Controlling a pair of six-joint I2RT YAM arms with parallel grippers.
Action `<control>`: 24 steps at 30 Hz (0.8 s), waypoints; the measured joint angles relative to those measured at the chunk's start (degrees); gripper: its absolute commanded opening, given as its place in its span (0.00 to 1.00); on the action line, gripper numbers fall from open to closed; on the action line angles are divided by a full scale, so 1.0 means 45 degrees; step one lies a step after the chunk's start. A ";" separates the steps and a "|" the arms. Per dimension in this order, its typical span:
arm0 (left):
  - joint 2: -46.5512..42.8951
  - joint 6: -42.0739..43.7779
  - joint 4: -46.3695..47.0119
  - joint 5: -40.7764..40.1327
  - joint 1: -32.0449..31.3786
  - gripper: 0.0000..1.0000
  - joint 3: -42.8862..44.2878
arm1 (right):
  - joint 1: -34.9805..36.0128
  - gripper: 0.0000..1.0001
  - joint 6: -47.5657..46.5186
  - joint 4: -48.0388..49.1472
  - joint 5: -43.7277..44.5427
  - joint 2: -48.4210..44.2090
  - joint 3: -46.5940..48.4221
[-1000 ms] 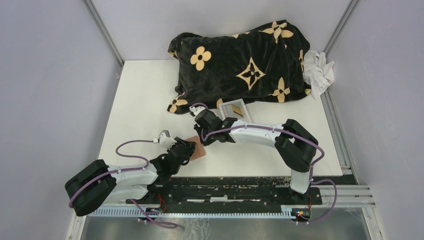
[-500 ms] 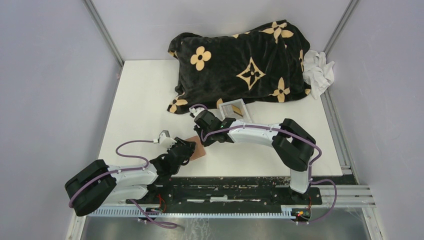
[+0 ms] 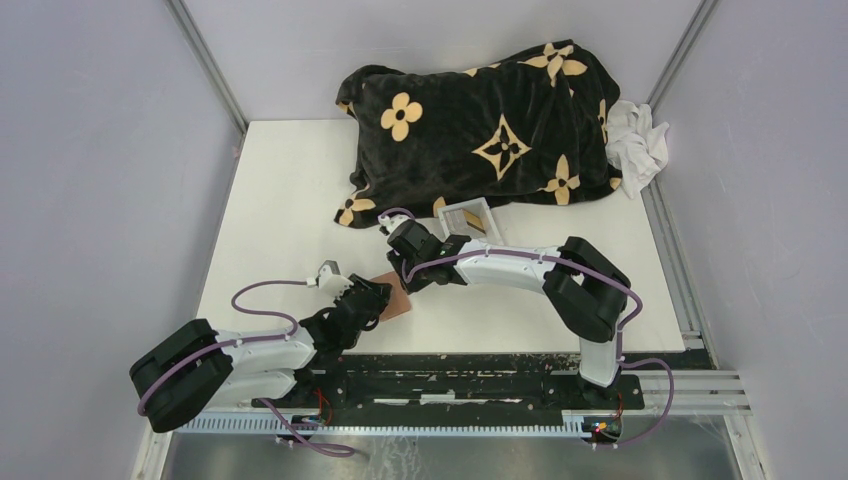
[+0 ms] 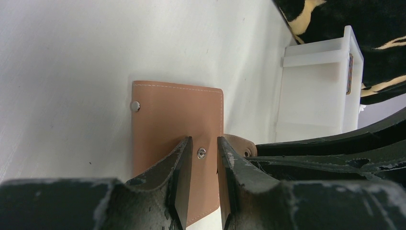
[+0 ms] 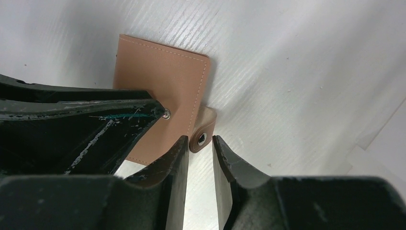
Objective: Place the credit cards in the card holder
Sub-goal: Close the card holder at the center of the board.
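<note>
Left wrist view: the left end effector (image 4: 203, 142) has its fingers a narrow gap apart, tips over the holder (image 4: 177, 115), with a snap stud (image 4: 201, 153) showing in the gap; the holder lies flat on the surface (image 4: 72, 57); in the right wrist view the right end effector (image 5: 199, 139) has the holder's tab (image 5: 203, 132) between its tips, and I cannot tell if it is pinched; beyond stands the tray (image 4: 311, 96), near the blanket (image 3: 480, 120).
</note>
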 measured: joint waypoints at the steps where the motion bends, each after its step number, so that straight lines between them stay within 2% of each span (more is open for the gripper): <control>1: 0.0000 0.0000 0.0000 0.0000 0.0000 0.34 0.0000 | 0.0000 0.29 0.0000 -0.0015 0.0024 0.0000 0.0000; 24: 0.0063 0.0000 0.0053 -0.0010 -0.0005 0.34 0.0000 | 0.0000 0.23 -0.0034 -0.0121 0.0029 0.0000 0.0146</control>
